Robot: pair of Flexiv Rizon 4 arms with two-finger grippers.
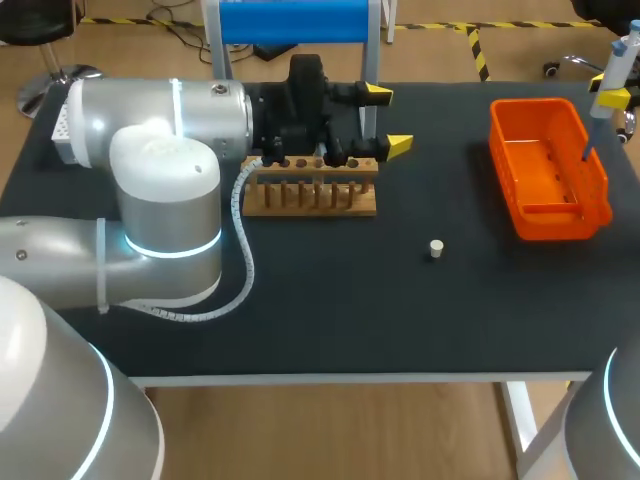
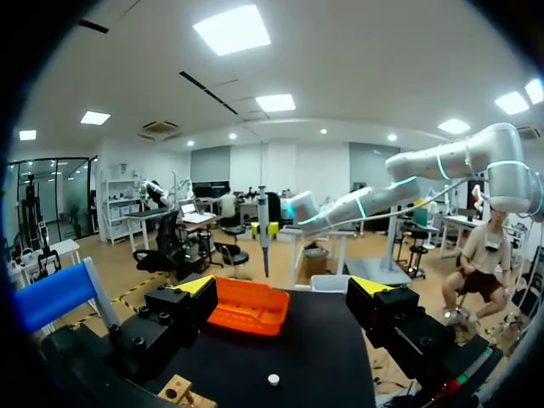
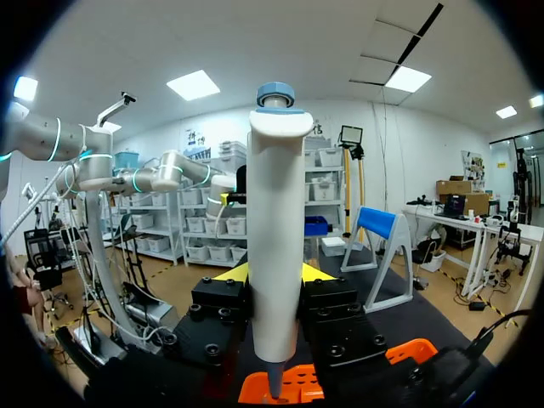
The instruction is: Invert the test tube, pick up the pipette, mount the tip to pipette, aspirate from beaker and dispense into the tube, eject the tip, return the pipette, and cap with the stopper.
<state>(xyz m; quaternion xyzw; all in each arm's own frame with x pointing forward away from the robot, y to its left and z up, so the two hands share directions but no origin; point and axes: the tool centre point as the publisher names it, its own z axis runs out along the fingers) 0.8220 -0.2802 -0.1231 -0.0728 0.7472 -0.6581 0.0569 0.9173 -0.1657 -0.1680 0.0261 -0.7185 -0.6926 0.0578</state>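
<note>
- The left gripper [image 1: 388, 120] has its jaws wide apart with nothing between them.
- The wooden rack [image 1: 312, 186] lies just beside and beneath the left jaws. In the left wrist view one corner shows under one finger.
- The stopper [image 1: 436, 248], small and white, lies on the black table [image 1: 330, 300]. It is ahead of the left jaws, below the gap between them and touching neither finger.
- The right gripper [image 3: 274, 274] has its jaws clamped on the pipette [image 3: 276, 221], one finger on each side of the white barrel.
- The pipette is upright, with its blue cap above the right jaws and its narrow lower end below them.
- The orange bin [image 1: 545, 170] is directly under the right jaws and the pipette's lower end. Contact between the two cannot be told.
- From the left jaws, the bin is ahead, beyond the stopper.
</note>
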